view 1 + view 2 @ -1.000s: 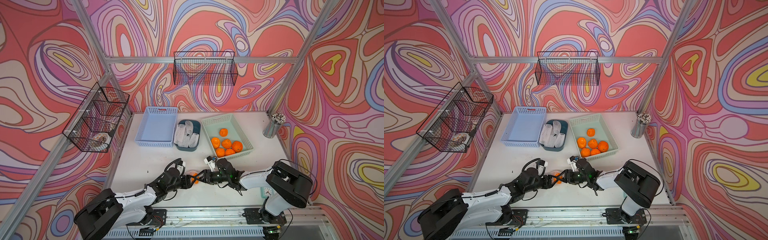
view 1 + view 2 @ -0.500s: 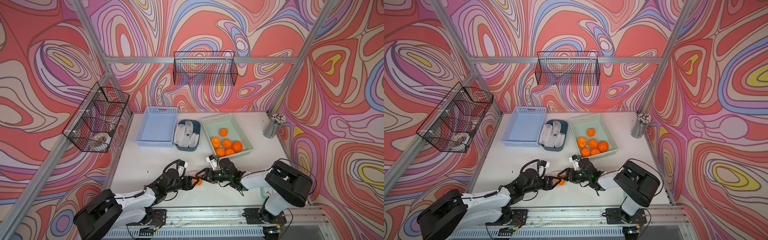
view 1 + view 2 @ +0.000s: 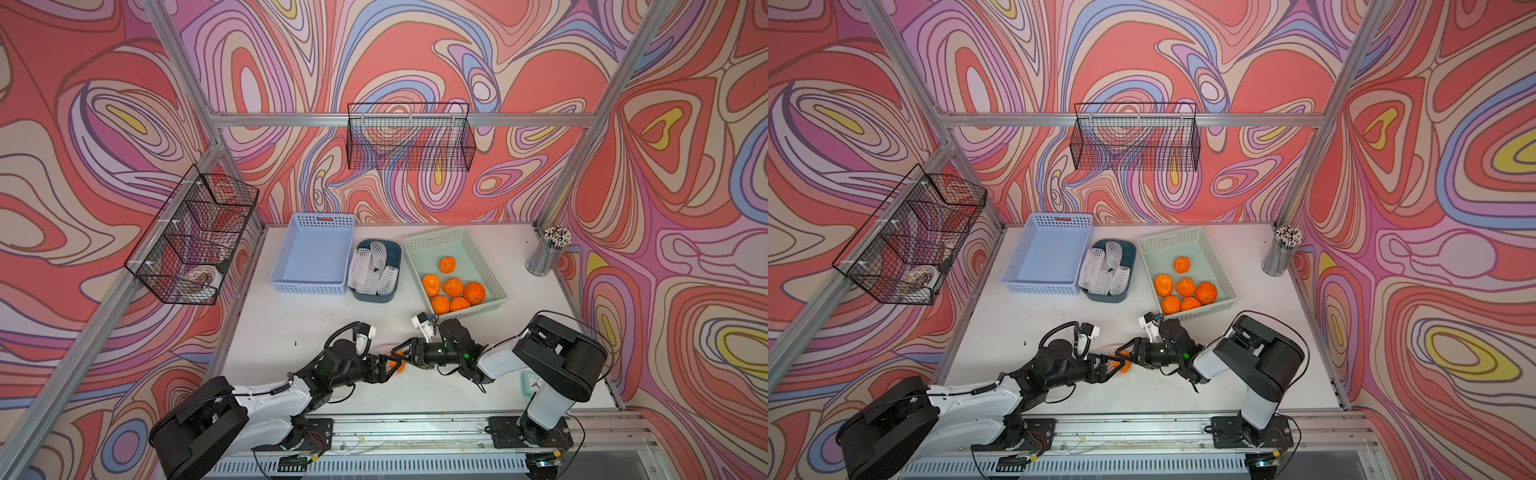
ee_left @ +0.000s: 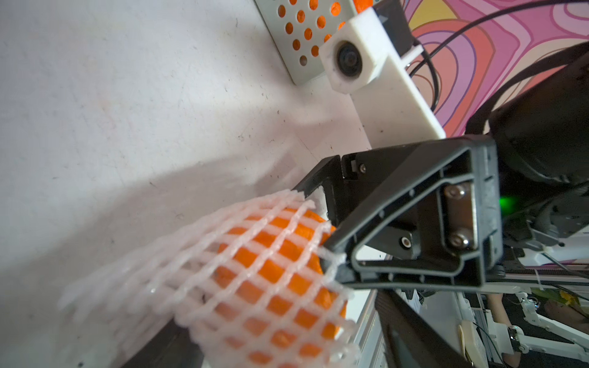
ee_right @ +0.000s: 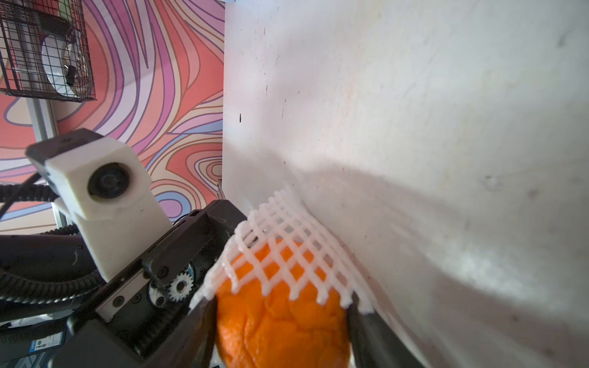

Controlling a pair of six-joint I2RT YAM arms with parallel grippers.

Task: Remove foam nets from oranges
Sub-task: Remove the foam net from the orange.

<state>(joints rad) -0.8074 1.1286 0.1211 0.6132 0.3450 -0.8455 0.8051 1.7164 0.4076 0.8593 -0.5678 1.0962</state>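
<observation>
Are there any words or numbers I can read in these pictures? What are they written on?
No text here reads clearly.
blue sticker on a black robot part, in the right wrist view: it has print, but too blurred to read.
green clock on the table, in a top view: the dial marks are too small to read.
Nothing else shows any writing.

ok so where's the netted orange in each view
top view: netted orange front centre of the white table
top view: same spot
left wrist: lower middle, mostly netted
right wrist: bottom centre, half bare
shared landmark: the white table, in all four
</observation>
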